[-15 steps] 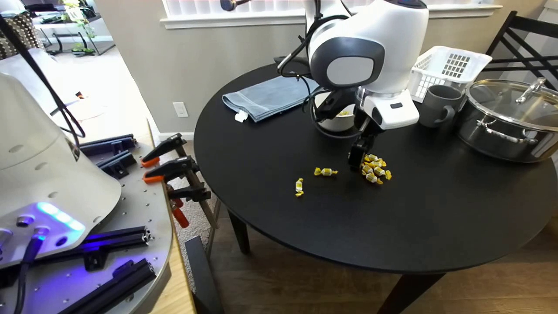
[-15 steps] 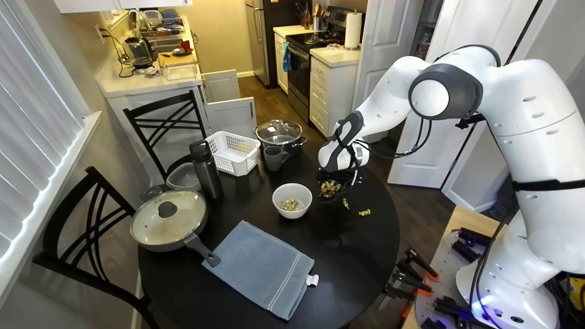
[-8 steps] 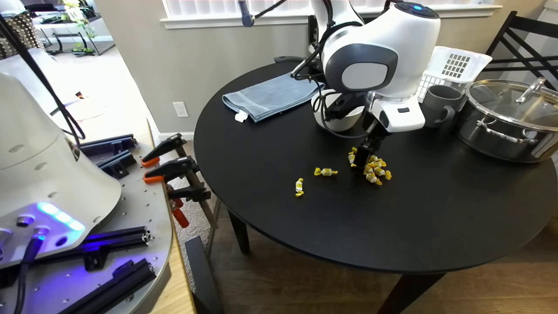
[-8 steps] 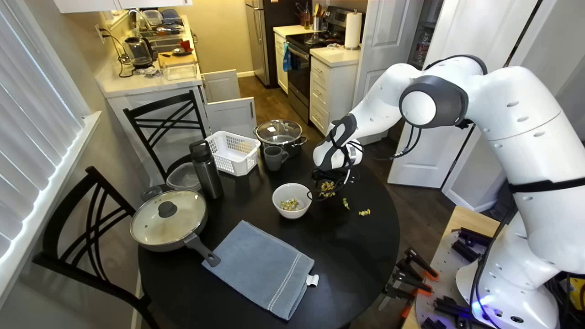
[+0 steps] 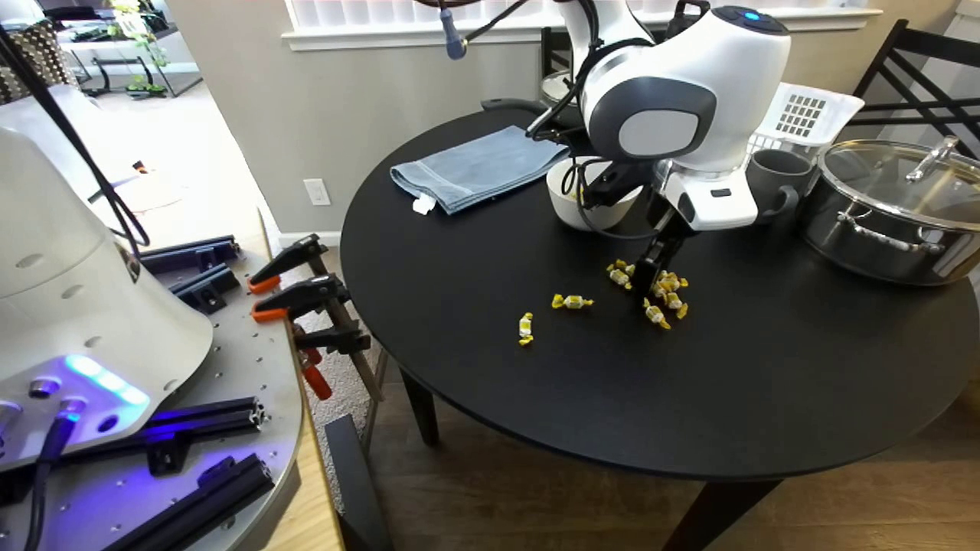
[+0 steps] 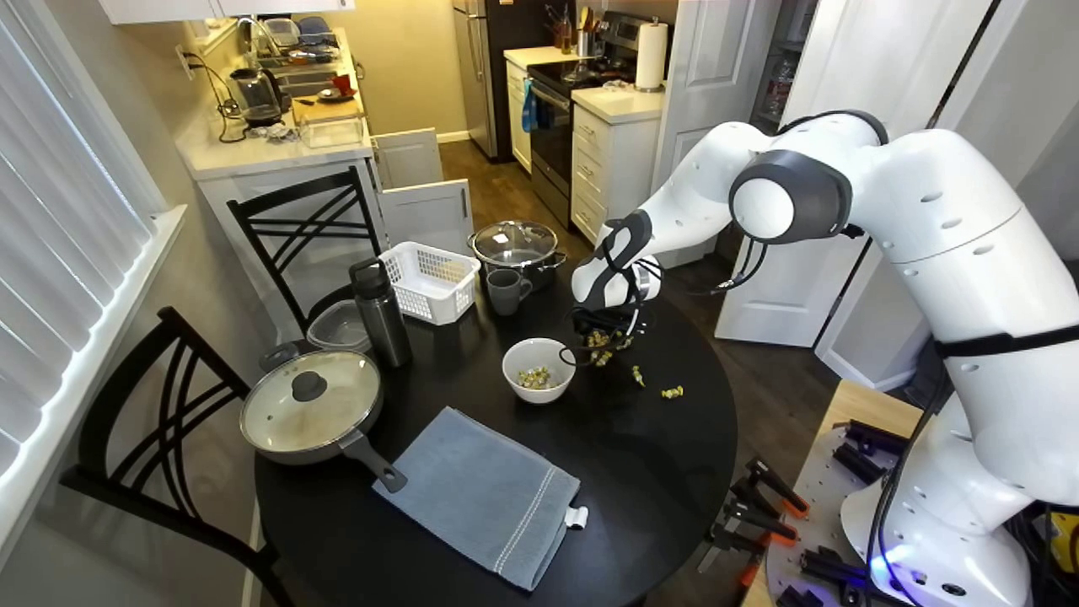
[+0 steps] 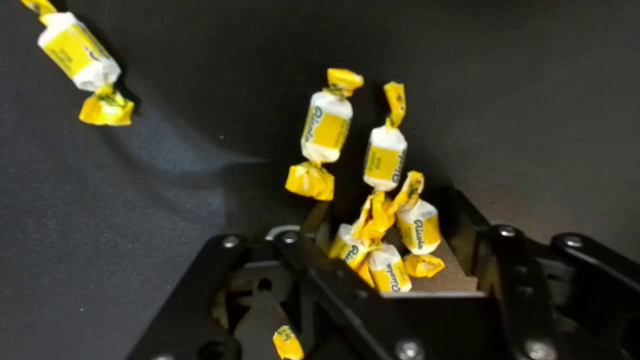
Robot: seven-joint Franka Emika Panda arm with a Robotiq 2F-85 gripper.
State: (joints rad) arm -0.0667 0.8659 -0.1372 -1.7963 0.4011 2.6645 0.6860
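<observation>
1. A black, two-fingered metal gripper (image 7: 392, 225) works low over a round, matte-black surface (image 5: 689, 398), its fingers parted around small white-and-yellow, twist-wrapped Ricola candies (image 7: 420, 227).
2. The step in hand looks like the pickup: in the wrist view, at least three candies bunch between the fingers, wrapper ends overlapping. Whether either finger touches them cannot be told.
3. Two more candies lie just ahead of the bunch, one with a twisted end that seems to meet it; another candy (image 7: 80, 50) rests well apart, at the view's upper left.
4. In an exterior view, one stray candy (image 5: 573, 301) and a second stray candy (image 5: 525, 328) lie on the surface, away from the pile.
5. A round, white, glossy bowl (image 6: 535, 350), apparently ceramic, stands near the gripper with similar wrapped candies (image 6: 534, 378) inside; a folded blue-grey cloth towel (image 6: 497, 497) lies near the bowl.
6. The next move, as judged here, calls for centring the fingers on the bunch and bringing them together low and evenly. An off-centre squeeze could push candies aside or catch only a wrapper end.
</observation>
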